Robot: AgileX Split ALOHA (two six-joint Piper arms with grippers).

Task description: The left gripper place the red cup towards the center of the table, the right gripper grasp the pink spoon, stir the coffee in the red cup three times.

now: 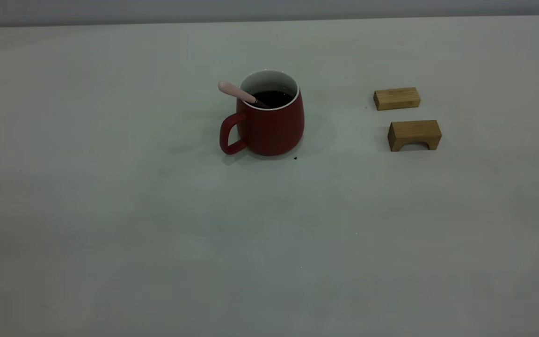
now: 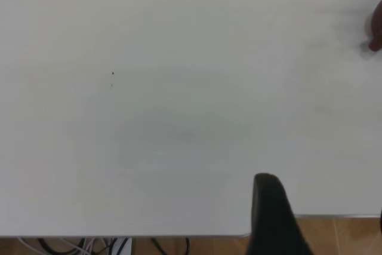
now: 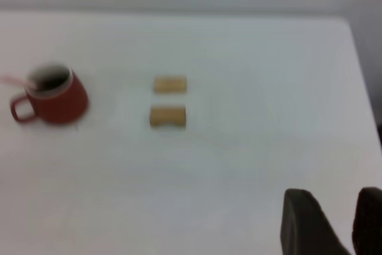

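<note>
Right gripper is absent from the exterior view, as is the left; red cup stands mid-table w/ pink spoon leaning in the coffee. Left wrist view: one dark finger over the table edge, spread unclear. Right wrist view: fingers spread, empty, near a corner, well apart from cup. Judged: approach spoon handle from above, pinch w/o tipping cup.

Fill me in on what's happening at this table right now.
Nothing is being handled at the moment. The red cup stands near the middle of the table with coffee in it, and the pink spoon leans in the cup, handle over the rim. Two wooden blocks sit off to the cup's right. The right claw is open, well back from the cup; the left claw is back near the table edge.
</note>
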